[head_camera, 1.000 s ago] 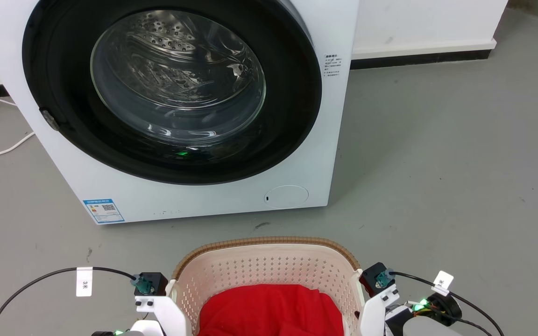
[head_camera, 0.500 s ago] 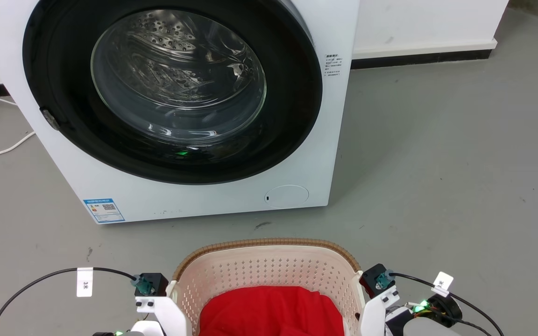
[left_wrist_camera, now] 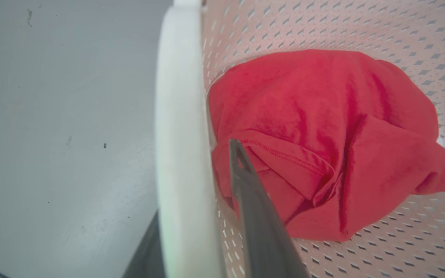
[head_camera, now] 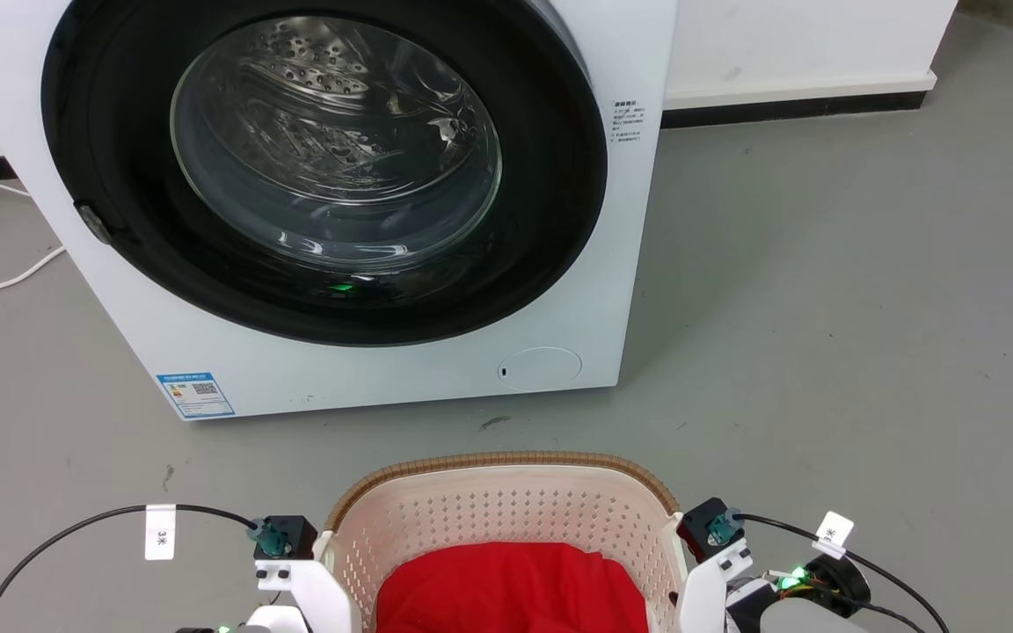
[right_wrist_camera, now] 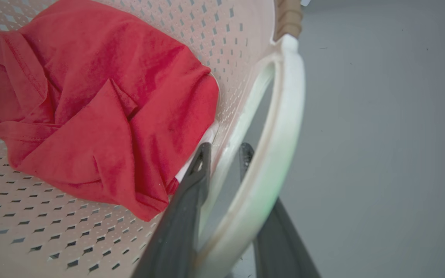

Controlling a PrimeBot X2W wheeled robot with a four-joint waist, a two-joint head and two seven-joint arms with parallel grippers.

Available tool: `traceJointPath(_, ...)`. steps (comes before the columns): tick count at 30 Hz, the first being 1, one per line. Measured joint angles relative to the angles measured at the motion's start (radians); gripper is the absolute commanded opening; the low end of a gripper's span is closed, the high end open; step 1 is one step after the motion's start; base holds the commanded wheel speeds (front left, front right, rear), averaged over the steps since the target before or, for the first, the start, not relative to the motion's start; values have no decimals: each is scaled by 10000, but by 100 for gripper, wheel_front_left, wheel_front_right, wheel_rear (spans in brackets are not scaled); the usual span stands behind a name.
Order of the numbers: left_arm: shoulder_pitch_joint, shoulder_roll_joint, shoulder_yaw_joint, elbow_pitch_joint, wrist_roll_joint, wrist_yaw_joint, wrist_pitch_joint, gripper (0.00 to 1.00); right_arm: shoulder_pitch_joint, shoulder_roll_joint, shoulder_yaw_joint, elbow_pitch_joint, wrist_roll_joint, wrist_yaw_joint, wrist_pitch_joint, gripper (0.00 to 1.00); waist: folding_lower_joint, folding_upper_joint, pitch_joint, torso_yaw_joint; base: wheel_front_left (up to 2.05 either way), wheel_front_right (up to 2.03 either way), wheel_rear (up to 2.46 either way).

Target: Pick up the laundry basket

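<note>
Handles on both sides of the laundry basket (head_camera: 506, 510) are gripped. The basket is at the bottom middle of the head view, on or just above the grey floor (head_camera: 823, 352) in front of the washing machine (head_camera: 339, 220), with a crumpled red garment (head_camera: 506, 585) lying in its bottom.

In the left wrist view the left gripper (left_wrist_camera: 203, 181) straddles the white left handle (left_wrist_camera: 176, 116). One dark finger is inside against the perforated wall and the other is outside, with its tip hidden behind the handle. The pair look pinched on that side.

In the right wrist view the right gripper (right_wrist_camera: 225, 148) does the same on the right handle (right_wrist_camera: 284, 116). Its inner finger is inside the wall, next to the cloth. Its outer finger shows through the handle loop, and the two are drawn close onto the plastic between them.

Over the last second the basket's brown rim (head_camera: 506, 457) has stayed in almost the same place in the head view, and so have both wrists. The washing machine and its blue label have kept their place, so the camera has not shifted.

I judge that both grips are holding, but the arms are not lifting the basket at this moment. Whether the base has left the floor cannot be told. The rim looks level, which suggests the two arms are at about the same height. If one arm rose faster than the other, the basket could tilt and a handle might slip.
</note>
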Motion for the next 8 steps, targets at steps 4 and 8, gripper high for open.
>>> traceJointPath(4,-9,12,-61,-2,-31,0,0,0,1,0,0,0,2,0,2,0,0,0,21,-7,0,0,0)
traceJointPath(8,-24,13,-115,-4,-98,0,-4,0,2,0,-4,0,13,0,4,0,0,0,45,3,0,0,0)
